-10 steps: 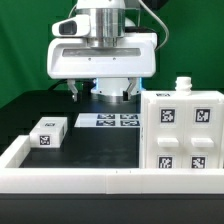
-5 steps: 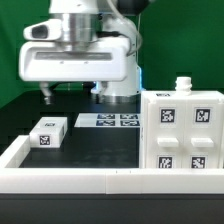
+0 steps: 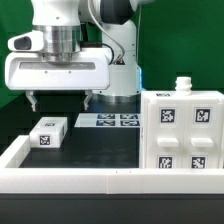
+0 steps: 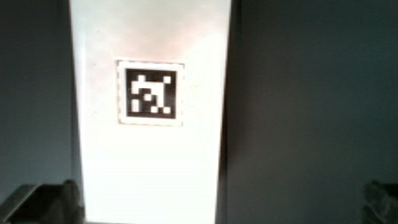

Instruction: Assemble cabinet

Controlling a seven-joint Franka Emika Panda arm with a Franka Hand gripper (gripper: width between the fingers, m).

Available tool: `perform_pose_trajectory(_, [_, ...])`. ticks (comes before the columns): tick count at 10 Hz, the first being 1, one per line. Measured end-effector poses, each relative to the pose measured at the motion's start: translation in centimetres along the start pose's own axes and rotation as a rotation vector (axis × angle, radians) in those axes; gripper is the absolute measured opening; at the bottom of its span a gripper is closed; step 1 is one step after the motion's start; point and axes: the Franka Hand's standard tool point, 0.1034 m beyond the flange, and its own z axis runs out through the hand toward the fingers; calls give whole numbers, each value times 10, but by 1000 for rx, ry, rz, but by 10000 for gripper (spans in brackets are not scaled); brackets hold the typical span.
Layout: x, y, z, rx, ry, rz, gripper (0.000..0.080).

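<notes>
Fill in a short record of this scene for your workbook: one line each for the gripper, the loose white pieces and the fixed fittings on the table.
gripper: open, holding nothing, hangs above the small white piece
small white piece: lies flat on the table at the exterior view's left, tag up, not gripped
cabinet: stands at the exterior view's right, tags on its facing side, untouched
marker board: flat on the table, farther back, between the two
border rail: runs along the near edge

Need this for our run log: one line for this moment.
claw: open, empty | over small white tagged block | cabinet: apart, exterior view's right | grasp: not yet
</notes>
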Motion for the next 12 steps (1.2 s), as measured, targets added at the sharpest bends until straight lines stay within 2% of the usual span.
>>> perform_pose_trajectory(3, [-7, 11, 16, -10, -10, -40, 797])
perform_pose_trajectory(6, [-11, 15, 28, -20, -12, -49, 797])
perform_pose_trajectory(9, [-17, 16, 39, -19, -28, -65, 797])
perform_pose_trajectory(12, [-23, 24, 46, -18, -40, -95, 797])
